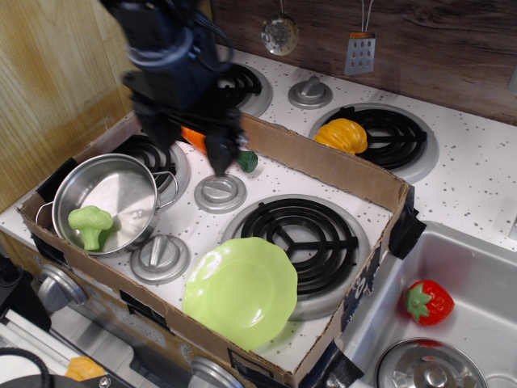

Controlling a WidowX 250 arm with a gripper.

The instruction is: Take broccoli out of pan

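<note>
— What's the setting?
— A white speckled stove worktop with black coil burners, a wooden wall behind, and a brown cardboard box wall fencing its left part.

— And the small light-green plastic broccoli?
— Inside the shiny round steel pan near the worktop's front-left corner, lumpy head toward the back-left, stalk toward the front edge.

— The black claw?
— Above the box's back-left area, fingers apart, gripping nothing.
</note>
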